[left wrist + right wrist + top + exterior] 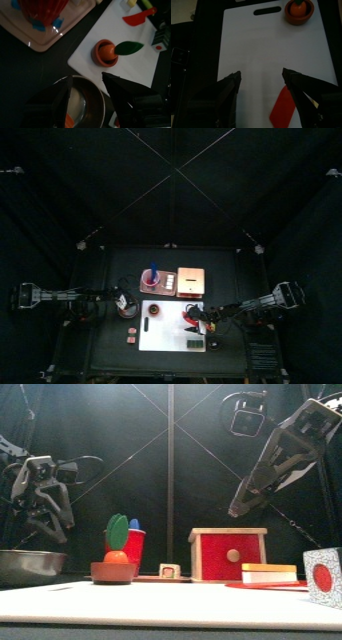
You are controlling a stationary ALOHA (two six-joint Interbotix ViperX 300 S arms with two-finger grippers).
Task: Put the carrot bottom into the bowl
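1. Under the right gripper (262, 73), the white board (258, 55) fills the wrist view. This arm hangs high over it, fingers spread, gripping nothing. A flat red piece (284, 107) lies on the board just inside one finger, and it's not touched.

2. Directly below the left gripper (87, 79) sits the metal bowl (85, 97), its rim showing between the two fingers. Those fingers are released wide, with nothing between them.

3. Out beyond the left fingertips, on the board's corner, stands a small clay pot (105, 52) with an orange top and a green leaf. It's well clear of the fingers.

4. And there's the carrot bottom (69, 120): a small orange sliver low inside the bowl, tucked beside the inner edge of one left finger and mostly hidden by it. I take that for the task's piece, though so little shows that it's a judgement.

5. Step in hand: the drop over the bowl looks done.

6. The next move calls for the left arm to lift straight up, clear of the rim, without nudging the bowl.
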